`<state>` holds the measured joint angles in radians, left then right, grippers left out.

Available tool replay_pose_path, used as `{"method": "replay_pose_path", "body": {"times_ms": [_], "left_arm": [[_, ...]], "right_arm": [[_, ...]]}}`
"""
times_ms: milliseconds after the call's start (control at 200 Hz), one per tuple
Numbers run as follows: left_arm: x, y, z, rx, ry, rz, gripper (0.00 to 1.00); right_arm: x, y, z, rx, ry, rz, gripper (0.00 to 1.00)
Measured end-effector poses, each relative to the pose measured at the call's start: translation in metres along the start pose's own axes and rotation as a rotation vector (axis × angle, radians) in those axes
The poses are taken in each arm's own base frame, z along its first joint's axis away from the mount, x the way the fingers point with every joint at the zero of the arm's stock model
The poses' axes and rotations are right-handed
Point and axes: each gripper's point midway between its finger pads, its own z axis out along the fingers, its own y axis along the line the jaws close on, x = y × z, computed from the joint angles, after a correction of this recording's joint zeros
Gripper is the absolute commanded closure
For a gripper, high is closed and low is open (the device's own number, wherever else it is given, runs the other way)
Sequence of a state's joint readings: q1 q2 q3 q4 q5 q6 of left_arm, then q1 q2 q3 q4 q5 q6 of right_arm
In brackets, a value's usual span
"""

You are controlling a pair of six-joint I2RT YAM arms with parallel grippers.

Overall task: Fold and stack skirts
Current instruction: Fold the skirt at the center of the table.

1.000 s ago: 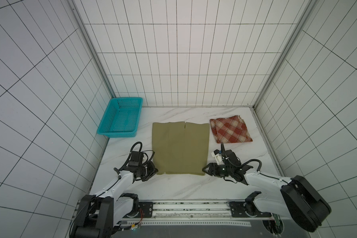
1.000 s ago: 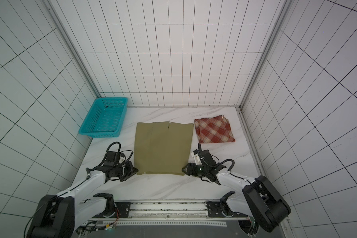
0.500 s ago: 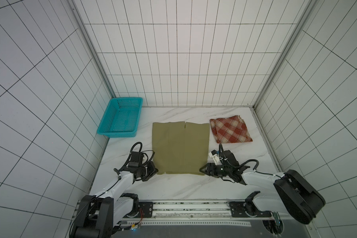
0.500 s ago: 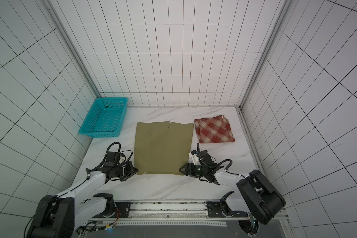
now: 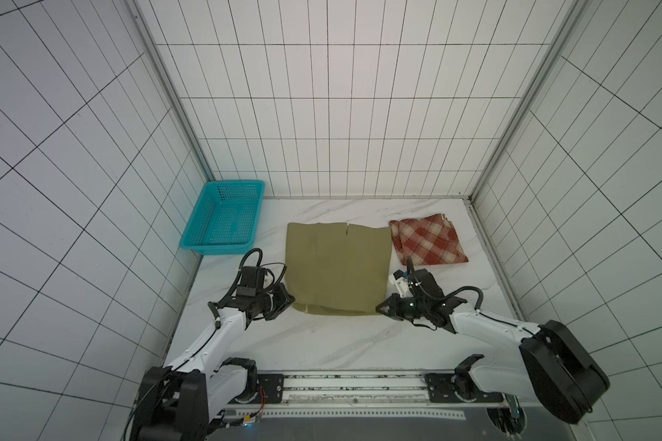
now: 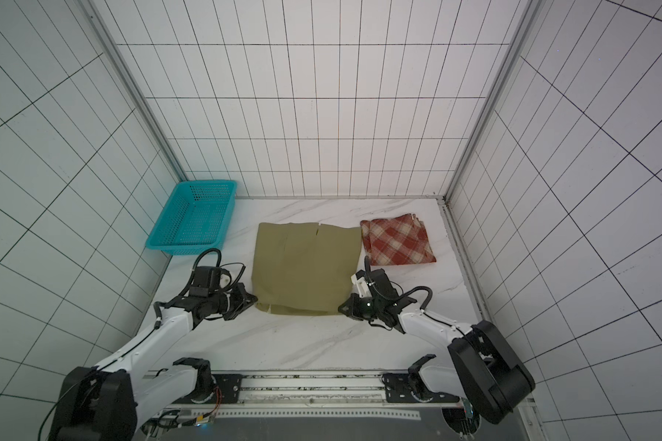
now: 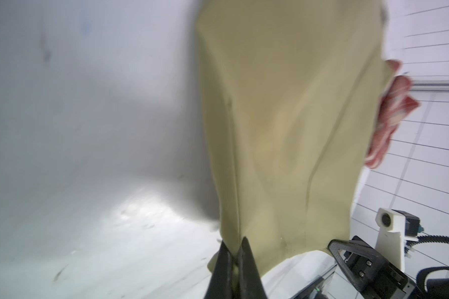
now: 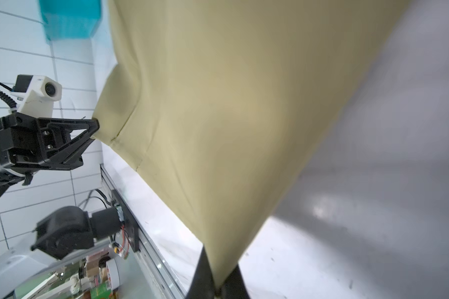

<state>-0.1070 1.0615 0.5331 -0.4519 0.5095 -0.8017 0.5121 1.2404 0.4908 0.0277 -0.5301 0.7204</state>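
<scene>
The olive-khaki skirt (image 5: 337,267) (image 6: 304,267) is in the middle of the marble table in both top views, its near edge lifted by both grippers. My left gripper (image 5: 289,301) (image 7: 235,248) is shut on its near left corner, the cloth pinched between the black fingers. At the near right corner my right gripper (image 5: 381,307) (image 8: 219,269) is shut on the skirt (image 8: 231,103) too. The red-rust and cream plaid skirt (image 5: 427,244) (image 6: 396,240) lies folded at the back right, apart from both grippers; a blurred edge of the plaid skirt (image 7: 389,116) shows in the left wrist view.
A teal perforated basket (image 5: 224,219) (image 6: 192,217) stands at the back left against the tiled wall. Tiled walls close in the table (image 5: 322,343) on three sides. A metal rail (image 5: 352,385) runs along the front edge.
My right gripper has shut on the near right corner of the olive skirt after edging in towards it. The left gripper has stayed shut on the near left corner.
</scene>
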Motion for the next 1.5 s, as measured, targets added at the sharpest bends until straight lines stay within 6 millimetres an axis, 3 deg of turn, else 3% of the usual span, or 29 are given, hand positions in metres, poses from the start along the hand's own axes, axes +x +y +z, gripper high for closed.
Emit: {"method": "replay_pose_path", "body": {"times_ms": [165, 270, 425, 570, 675, 775, 904, 1089, 1219, 1334, 1424, 1499], "left_arm": [[-0.065, -0.107, -0.057, 0.197, -0.182, 0.129, 1.0], [-0.097, -0.157, -0.101, 0.32, -0.264, 0.17, 1.0], [-0.111, -0.206, -0.167, 0.46, -0.35, 0.23, 1.0], [-0.095, -0.244, -0.225, 0.554, -0.409, 0.311, 1.0], [-0.089, -0.252, -0.245, 0.604, -0.431, 0.324, 1.0], [-0.093, -0.252, -0.246, 0.63, -0.417, 0.306, 1.0], [-0.114, -0.251, -0.223, 0.634, -0.364, 0.256, 1.0], [-0.173, -0.24, -0.161, 0.59, -0.279, 0.14, 1.0], [-0.215, -0.249, -0.132, 0.582, -0.26, 0.11, 1.0], [-0.232, -0.266, -0.141, 0.611, -0.302, 0.147, 1.0], [-0.223, -0.28, -0.163, 0.645, -0.345, 0.204, 1.0], [-0.204, -0.277, -0.176, 0.658, -0.376, 0.242, 1.0]], "right_arm": [[-0.113, 0.077, -0.068, -0.071, -0.251, -0.139, 1.0], [-0.155, 0.133, -0.117, -0.119, -0.363, -0.257, 1.0], [-0.162, 0.198, -0.174, -0.191, -0.425, -0.397, 1.0], [-0.148, 0.229, -0.209, -0.237, -0.435, -0.455, 1.0], [-0.145, 0.241, -0.222, -0.257, -0.439, -0.485, 1.0], [-0.152, 0.238, -0.221, -0.254, -0.43, -0.488, 1.0], [-0.18, 0.214, -0.198, -0.238, -0.391, -0.444, 1.0], [-0.243, 0.175, -0.148, -0.255, -0.339, -0.377, 1.0], [-0.296, 0.169, -0.13, -0.263, -0.355, -0.38, 1.0], [-0.319, 0.186, -0.137, -0.286, -0.394, -0.432, 1.0], [-0.314, 0.201, -0.153, -0.304, -0.415, -0.482, 1.0], [-0.3, 0.208, -0.164, -0.315, -0.441, -0.53, 1.0]]}}
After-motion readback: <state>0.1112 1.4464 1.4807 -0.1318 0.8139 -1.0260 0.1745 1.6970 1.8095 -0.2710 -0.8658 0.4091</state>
